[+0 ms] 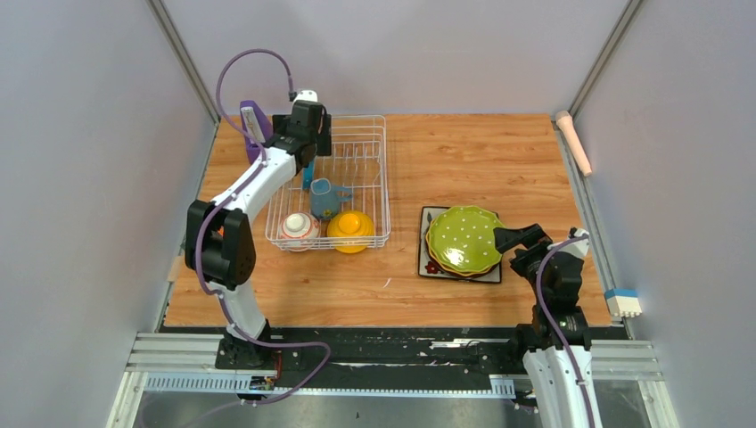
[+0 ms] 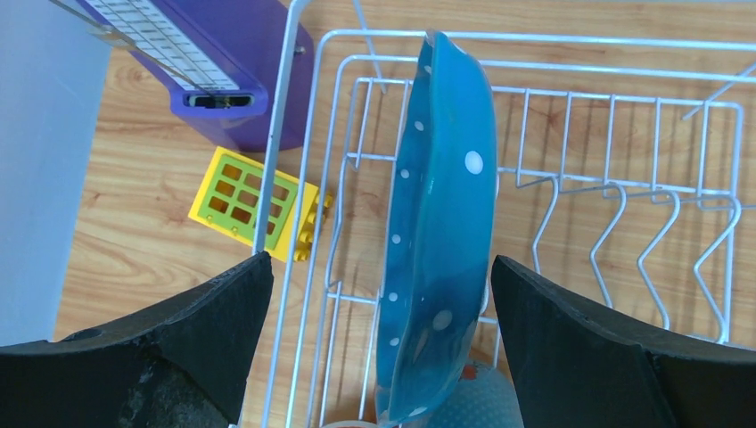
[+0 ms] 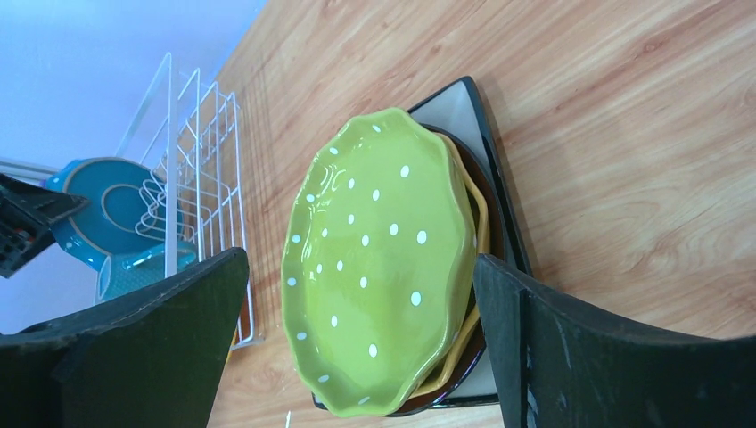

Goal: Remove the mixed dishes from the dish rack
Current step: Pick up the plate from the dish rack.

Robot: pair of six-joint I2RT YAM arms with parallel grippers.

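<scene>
The blue-dotted plate [image 2: 446,223] stands on edge in the dish rack [image 1: 361,160], centre frame, between the fingers of the left gripper [image 2: 379,263], which are spread and clear of it. The right gripper [image 3: 361,259], equally spread, frames the green-dotted plate [image 3: 383,259], which is stacked on the dark square plate [image 3: 464,107].

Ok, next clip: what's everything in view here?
dish rack: one, white wire, table's left
blue-dotted plate: one, teal, upright in rack
blue-grey mug: one, mid-rack
red-and-white patterned bowl: one, rack's near end
yellow bowl: one, beside it
green-dotted plate: one, tops stack right of rack
yellow plate: one, beneath it
dark square plate: one, stack's bottom
purple holder: one, left of rack
yellow grid block: one, beside holder
pink stick: one, far right edge
blue-and-white block: one, right rail
left gripper: open, straddling blue-dotted plate
right gripper: open, facing stack
</scene>
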